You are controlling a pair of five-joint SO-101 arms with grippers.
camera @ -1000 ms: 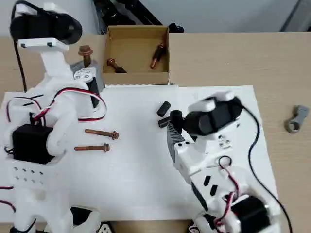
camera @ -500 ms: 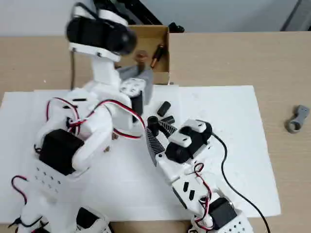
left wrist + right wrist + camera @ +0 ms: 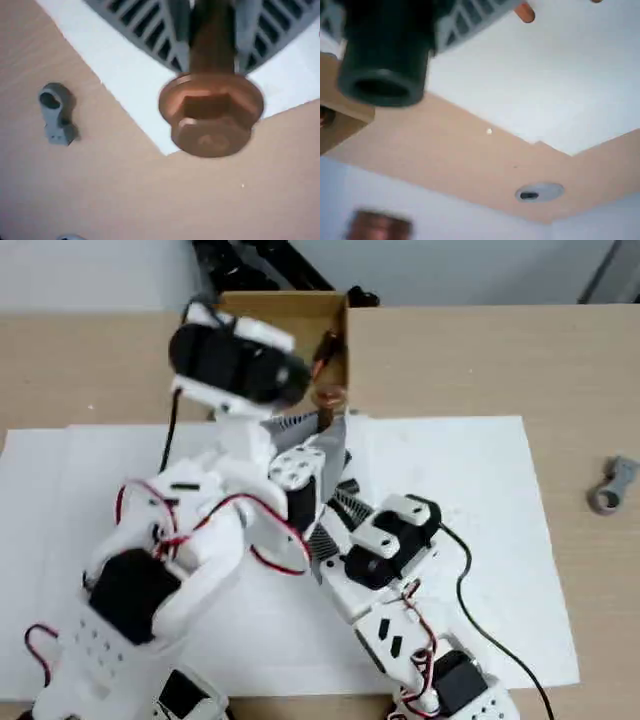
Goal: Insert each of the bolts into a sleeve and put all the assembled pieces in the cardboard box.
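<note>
My left gripper point(image 3: 325, 427) hangs over the far edge of the white mat point(image 3: 460, 510), just by the cardboard box point(image 3: 275, 310). It is shut on a copper bolt point(image 3: 328, 398) held upright, head up. In the left wrist view the bolt point(image 3: 210, 112) sits between the grey ribbed fingers point(image 3: 150, 20). My right gripper point(image 3: 336, 515) is close below it, near the mat's middle, shut on a black sleeve point(image 3: 384, 65) whose open end faces toward the camera. Two copper bolts lie in the box.
A loose black sleeve point(image 3: 348, 485) lies on the mat between the two grippers. A grey clamp part point(image 3: 611, 483) rests on the bare wooden table at the far right, seen also as the clamp point(image 3: 56, 114). The left arm's body covers the mat's left half.
The left arm has swung right with the bolt, from left of the box to its near right corner. The right arm has leaned left and back with the sleeve.
</note>
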